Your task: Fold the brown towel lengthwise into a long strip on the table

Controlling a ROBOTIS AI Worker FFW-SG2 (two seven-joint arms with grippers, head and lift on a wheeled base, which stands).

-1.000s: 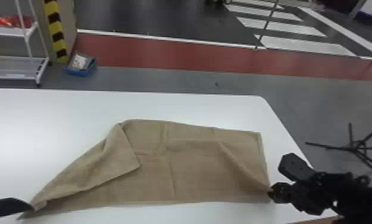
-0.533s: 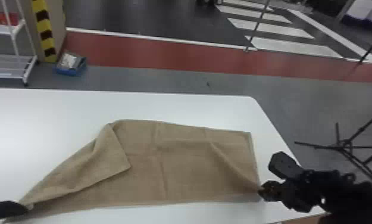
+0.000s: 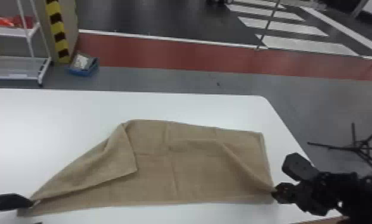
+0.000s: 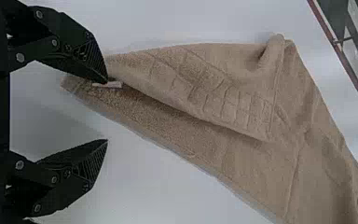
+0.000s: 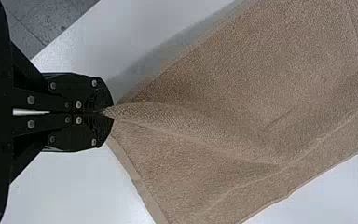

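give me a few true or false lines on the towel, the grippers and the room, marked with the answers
1. The right gripper is shut on the brown towel. True.
2. The left gripper is clamped shut. False: the left gripper is open, its fingers apart.
3. The towel lies on a white table. True.
4. A blue box stands on the table. False: the blue box is on the floor beyond it.
5. A flap is turned over at the towel's left part. True.
6. The towel is smooth near the right gripper. False: a raised ridge runs to that gripper.
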